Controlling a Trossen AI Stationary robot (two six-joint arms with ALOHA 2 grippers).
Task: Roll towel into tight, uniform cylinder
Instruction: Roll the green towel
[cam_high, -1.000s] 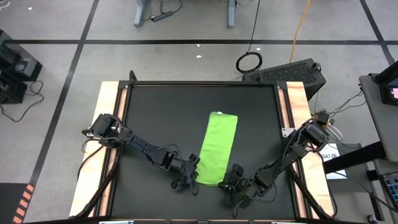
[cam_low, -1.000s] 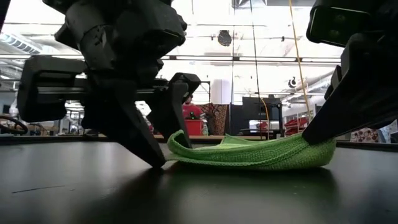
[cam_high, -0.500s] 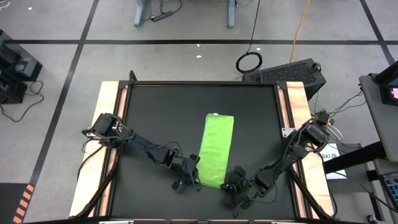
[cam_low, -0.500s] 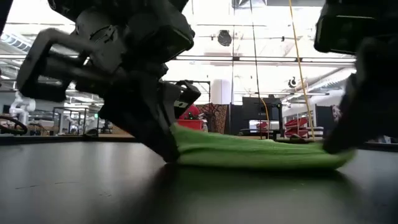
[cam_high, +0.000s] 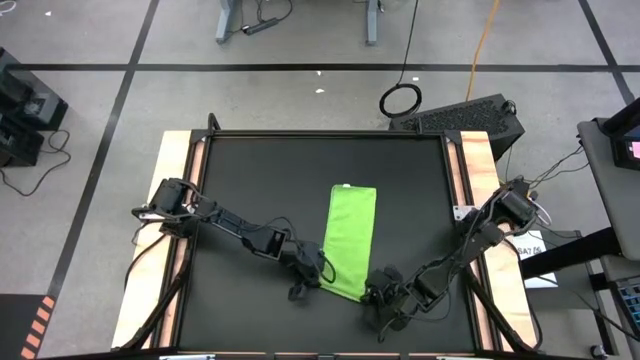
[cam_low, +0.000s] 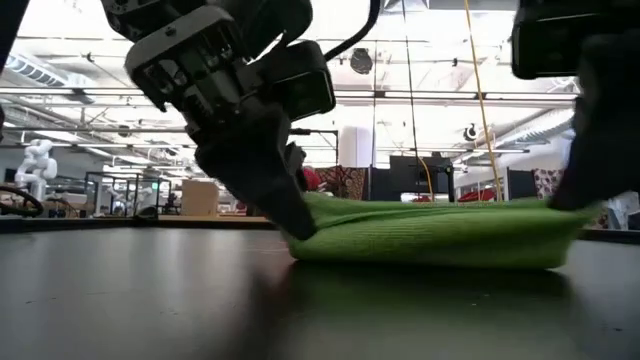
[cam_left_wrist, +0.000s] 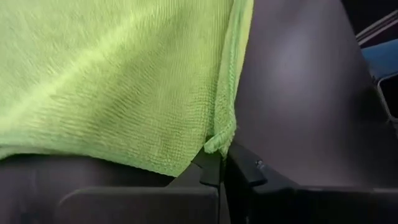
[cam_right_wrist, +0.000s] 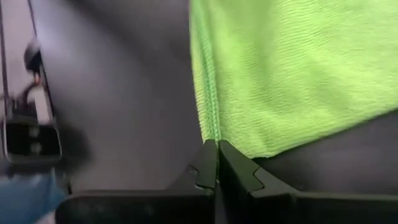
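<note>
Nearest the camera edge of the worktop (cam_high: 250, 170), at about 6 o'clock on the black mat, both grippers sit on the near end of the towel (cam_high: 350, 240). The left gripper (cam_high: 312, 275) has its jaws clamped together on the towel's near corner at roughly 7 o'clock, the cloth pinched right at its hem in the left wrist view. The right gripper (cam_high: 377, 292) holds the opposite near corner at about 5 o'clock, its jaws also closed tight on the hem edge.

The towel is a long folded strip running from 6 o'clock toward 12 o'clock, slightly right of the mat's centre, its near end lifted into a low hump between the two grippers in the low view (cam_low: 430, 235).

The risks, as I judge them: each grip bites only a sliver of hem, so a corner could slip free as the roll begins. The right gripper sits a little nearer than the left, so the first turn may start skewed and taper into a cone. The folded layers could also slide apart, and the loose hump could leave a slack, hollow core.
</note>
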